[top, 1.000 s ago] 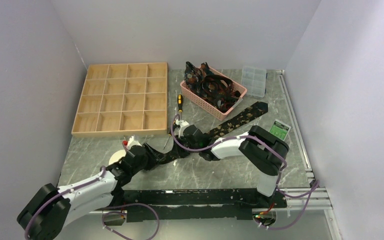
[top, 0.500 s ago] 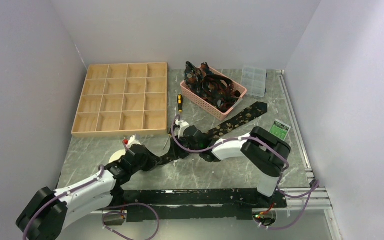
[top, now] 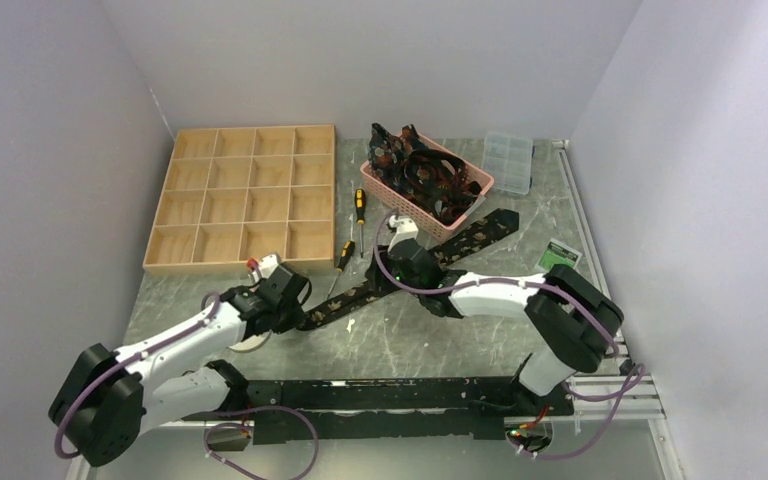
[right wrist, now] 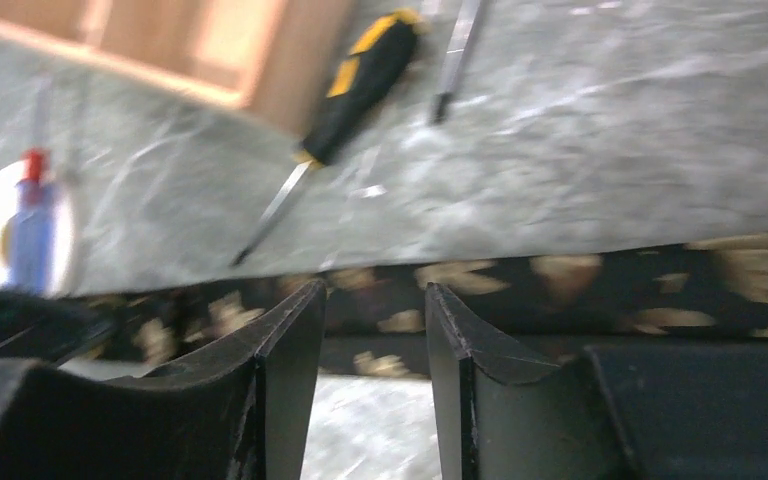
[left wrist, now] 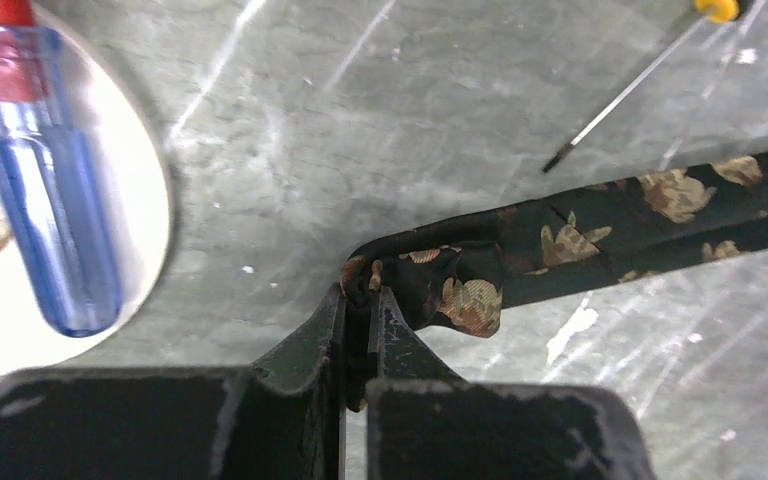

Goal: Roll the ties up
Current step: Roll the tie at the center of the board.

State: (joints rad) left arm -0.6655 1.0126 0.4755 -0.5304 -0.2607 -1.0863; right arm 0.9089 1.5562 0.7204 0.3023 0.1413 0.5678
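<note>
Left wrist view: found left gripper [left wrist: 360,300] clamped tight on bunched end of tie [left wrist: 580,235] — remainder stretched flat on table [left wrist: 260,130], running off right of jaws. Found right gripper [right wrist: 375,300] with jaws parted roughly halfway, gripping nothing — same tie lying crosswise just beyond them.

Motion blur smears the whole right wrist view, including the tie [right wrist: 560,285] pattern. In the left wrist view, the tie's tip disappears between the left gripper [left wrist: 358,305] fingers, and the top-left edge crops the blue-handled tool [left wrist: 52,230].
</note>
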